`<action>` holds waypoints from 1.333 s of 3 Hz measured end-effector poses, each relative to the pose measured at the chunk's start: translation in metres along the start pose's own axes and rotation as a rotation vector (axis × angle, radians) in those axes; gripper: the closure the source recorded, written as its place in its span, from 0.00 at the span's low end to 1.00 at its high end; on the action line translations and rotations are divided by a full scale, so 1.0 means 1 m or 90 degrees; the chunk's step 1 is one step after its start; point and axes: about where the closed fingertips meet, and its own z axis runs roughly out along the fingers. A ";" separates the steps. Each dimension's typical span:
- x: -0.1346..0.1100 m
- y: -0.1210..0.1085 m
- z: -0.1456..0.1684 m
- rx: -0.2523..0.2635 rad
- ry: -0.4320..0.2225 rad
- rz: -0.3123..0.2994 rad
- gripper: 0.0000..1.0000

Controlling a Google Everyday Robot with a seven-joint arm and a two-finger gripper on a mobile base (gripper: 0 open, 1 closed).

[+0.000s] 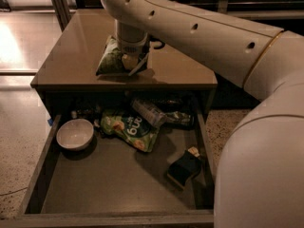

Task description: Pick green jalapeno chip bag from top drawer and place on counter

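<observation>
The green jalapeno chip bag (110, 61) is dark olive and crinkled, and it rests upright on the tan counter (76, 56) near the front edge. My gripper (130, 63) comes down from above at the bag's right side and is shut on it. The white arm crosses the view from the right. The top drawer (109, 186) is pulled wide open below the counter.
In the drawer lie a white bowl (74, 134) at the left, a brighter green bag with white letters (129, 127), a plastic bottle (148, 112), a dark wrapper (179, 118) and a black and yellow sponge (185, 166) at the right.
</observation>
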 end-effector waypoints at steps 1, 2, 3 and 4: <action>0.000 0.000 0.000 0.000 0.000 0.000 0.97; 0.000 0.000 0.000 0.000 0.000 0.000 0.67; 0.000 0.000 0.000 0.000 0.000 0.000 0.36; 0.000 0.000 0.000 0.000 0.000 0.000 0.13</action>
